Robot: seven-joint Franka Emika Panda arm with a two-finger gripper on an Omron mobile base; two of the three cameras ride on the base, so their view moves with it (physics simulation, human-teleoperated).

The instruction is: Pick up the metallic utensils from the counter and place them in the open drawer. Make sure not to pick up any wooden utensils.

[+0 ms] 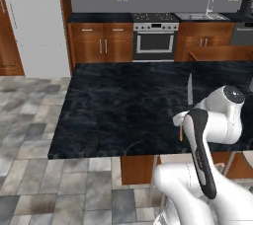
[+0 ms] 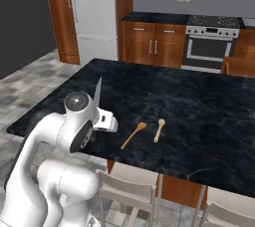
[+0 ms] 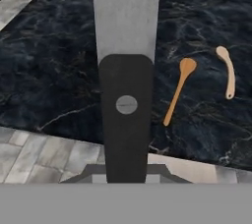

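Note:
My gripper [image 3: 127, 171] is shut on the table knife [image 3: 126, 46], whose dark handle with a round rivet and grey blade run up the middle of the hand view. The blade [image 1: 189, 90] points upward above the hand [image 2: 105, 120], over the near edge of the black stone counter [image 1: 123, 100]. Two wooden spoons lie on the counter [image 2: 199, 96] to the right of the hand: a longer orange one [image 2: 133, 135] [image 3: 178, 93] and a shorter paler one [image 2: 159, 129] [image 3: 227, 70]. The thin metal spoon is out of view; the open drawer is just beyond the counter's far edge at the right.
Pale stools [image 2: 124, 186] stand under the counter's near edge, right beside the arm. A stove [image 1: 154, 36] and wall cabinets line the back, with a fridge [image 1: 34, 21] at the far left. Tiled floor [image 1: 29, 160] lies left of the island.

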